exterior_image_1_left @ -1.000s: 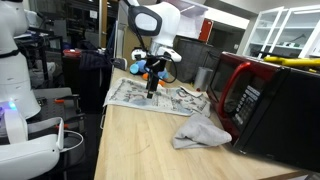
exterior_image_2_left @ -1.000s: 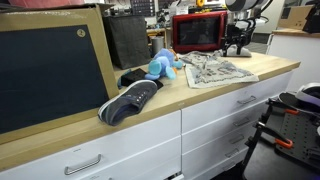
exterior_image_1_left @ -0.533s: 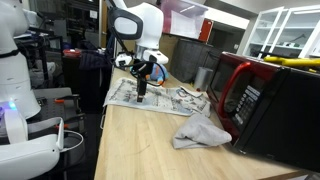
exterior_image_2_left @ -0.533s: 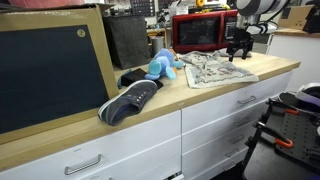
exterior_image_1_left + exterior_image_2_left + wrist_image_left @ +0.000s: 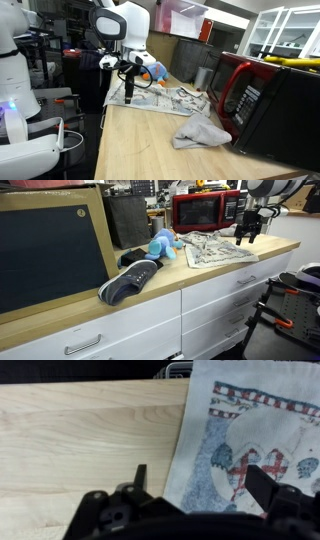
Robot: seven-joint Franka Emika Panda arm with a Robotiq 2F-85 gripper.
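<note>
Around me: a blue plush (image 5: pixel 157 72) sits just behind my gripper (image 5: pixel 127 97) at the far end of the cloth (image 5: pixel 165 97). A grey rag (image 5: pixel 203 131) lies crumpled past the cloth's other edge, well apart from me. A red microwave (image 5: pixel 262 105) stands beyond the rag, at the counter's (image 5: pixel 150 150) far side. In an exterior view a dark shoe (image 5: pixel 130 280) lies well away from the gripper (image 5: pixel 243 238), beyond the plush (image 5: pixel 163 245), with a framed blackboard (image 5: pixel 50 250) leaning behind it. Nothing sits between my fingers and the surface below.

Materials:
- The counter (image 5: pixel 90 430) is light wood with straight grain, flat and bare on 1 side of me.
- The cloth (image 5: pixel 260 430) is thin, white and grey with a red and blue print. It lies flat with some wrinkles, and its edge is straight.
- The rag is soft and bunched.
- The microwave (image 5: pixel 198 213) is a glossy red box with a dark door.

Gripper (image 5: pixel 200 485): jaws wide, holding nothing. The 2 black fingers (image 5: pixel 262 485) point down.

The cloth (image 5: pixel 215 250) is directly under me, and I hang over its edge. In the wrist view 1 finger is over bare wood and the other is over the print, with the edge running between them. I look to be above it and not touching, but the gap is hard to judge.
</note>
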